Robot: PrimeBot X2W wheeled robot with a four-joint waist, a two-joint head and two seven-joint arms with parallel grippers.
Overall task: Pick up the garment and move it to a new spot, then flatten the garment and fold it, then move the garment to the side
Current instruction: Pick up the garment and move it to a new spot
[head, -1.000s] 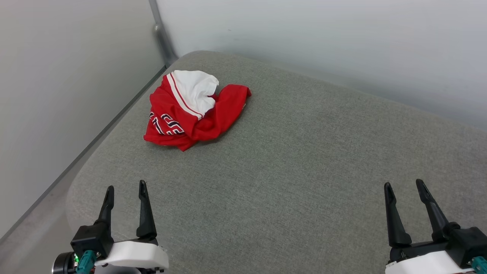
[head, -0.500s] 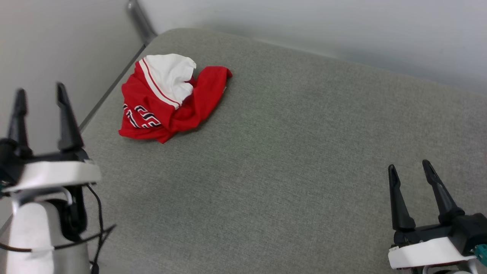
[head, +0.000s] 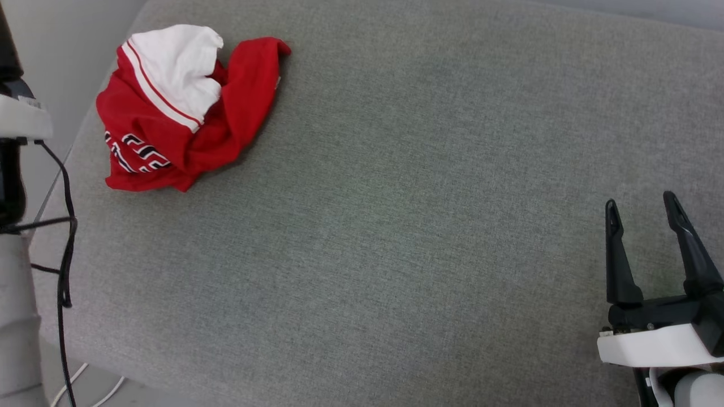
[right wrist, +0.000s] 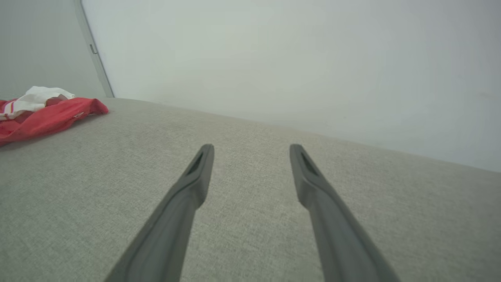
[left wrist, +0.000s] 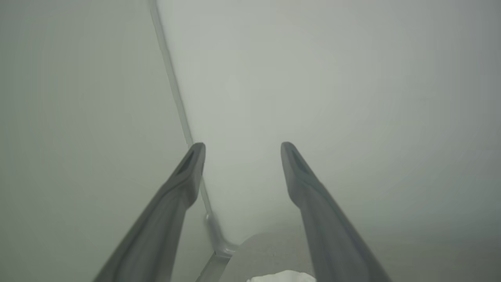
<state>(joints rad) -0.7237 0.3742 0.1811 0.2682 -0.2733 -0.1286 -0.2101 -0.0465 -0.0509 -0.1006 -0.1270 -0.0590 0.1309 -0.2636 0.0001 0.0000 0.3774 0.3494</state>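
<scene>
The garment (head: 175,107) lies crumpled in a heap at the far left corner of the grey padded surface (head: 396,226): red fabric, a white sleeve on top, black lettering at its near edge. From the right wrist it shows at the far left (right wrist: 47,113). My left gripper (left wrist: 242,145) is open with nothing between its fingers, raised and pointing at the wall corner; its wrist (head: 17,113) stands just left of the garment. A white scrap of cloth (left wrist: 282,277) peeks in below it. My right gripper (head: 640,199) (right wrist: 251,147) is open and empty, low over the surface at the near right.
Pale walls (right wrist: 274,58) meet in a corner behind the garment. The padded surface's left edge (head: 68,164) runs close to the garment. Black cables (head: 65,226) hang from my left arm, and white cords (head: 85,384) lie on the floor at the near left.
The camera has tilted, so the garment shows higher and further left. My left arm has lifted up and to the left, its fingers leaving the head view's top. Both grippers stay open.
</scene>
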